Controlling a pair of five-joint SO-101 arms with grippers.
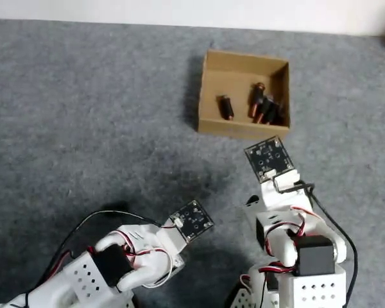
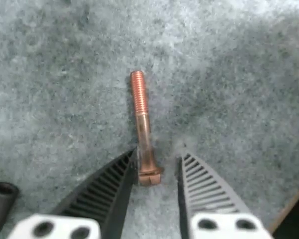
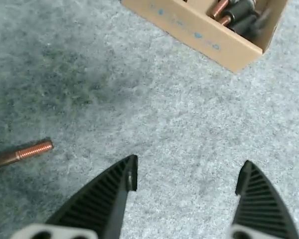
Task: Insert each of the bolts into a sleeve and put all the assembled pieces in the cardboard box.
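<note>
Left wrist view | left gripper (image 2: 158, 155) narrowly open astride head of copper threaded bolt (image 2: 142, 124) on grey carpet (image 2: 50, 74), near-left of brown cardboard box (image 3: 199, 35) | right gripper (image 3: 189, 163) wide, empty | risk: off-centre closing may roll bolt away

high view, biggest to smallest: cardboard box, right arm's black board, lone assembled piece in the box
1. cardboard box
2. black board, likely helped by sitting nearer the camera
3. lone assembled piece

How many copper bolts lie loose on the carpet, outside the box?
1. The bolt lies between the left gripper's open fingers; the arms may hide others.
</note>
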